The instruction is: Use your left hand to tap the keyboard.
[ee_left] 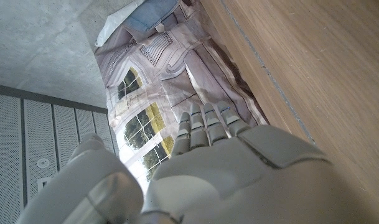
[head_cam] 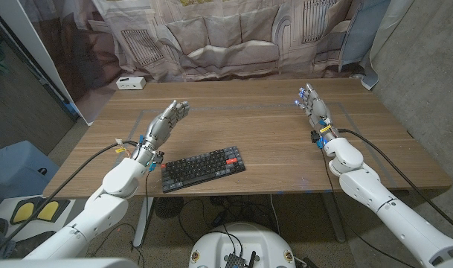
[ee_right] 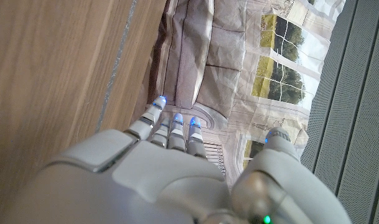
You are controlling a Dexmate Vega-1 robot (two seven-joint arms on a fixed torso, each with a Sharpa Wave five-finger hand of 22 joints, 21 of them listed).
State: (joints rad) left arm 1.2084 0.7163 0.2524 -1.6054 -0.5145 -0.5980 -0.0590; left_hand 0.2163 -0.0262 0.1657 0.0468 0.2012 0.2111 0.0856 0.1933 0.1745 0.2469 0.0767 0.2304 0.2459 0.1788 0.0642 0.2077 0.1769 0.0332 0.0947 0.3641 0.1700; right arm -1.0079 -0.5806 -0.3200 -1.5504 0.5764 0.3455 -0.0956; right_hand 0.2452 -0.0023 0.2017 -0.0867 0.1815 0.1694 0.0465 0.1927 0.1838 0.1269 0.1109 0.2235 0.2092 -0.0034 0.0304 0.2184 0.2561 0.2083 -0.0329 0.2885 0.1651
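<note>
While both arms reach in over the wooden counter [head_cam: 271, 141], the keyboard [head_cam: 204, 168] lies flat near the counter's front edge, slightly left of centre in the head view and turned at a slight angle to that edge. It is a compact black unit with dark keys and reddish keys at its far left corner and midway along its right edge.

Left hand [head_cam: 166, 123]: raised above the counter, behind and to the left of the keyboard, apart from it. Its fingers are extended and spread, and it holds nothing. In the left wrist view the back of the left hand [ee_left: 226, 168] shows with the fingers [ee_left: 205, 121] straight, pointing toward the printed backdrop [ee_left: 158, 93] beyond the counter's far edge.

Right hand [head_cam: 314, 106]: raised over the right part of the counter, well apart from the keyboard. Its fingers are extended and apart, and it holds nothing. In the right wrist view the right hand [ee_right: 158, 168] shows with blue lights at the fingertips [ee_right: 175, 118].

Other items: a small white box [head_cam: 130, 83] rests at the counter's far left corner. A cable [head_cam: 85, 168] runs along the left forearm. The backdrop [head_cam: 233, 33], printed with a sofa and windows, hangs behind the counter.
</note>
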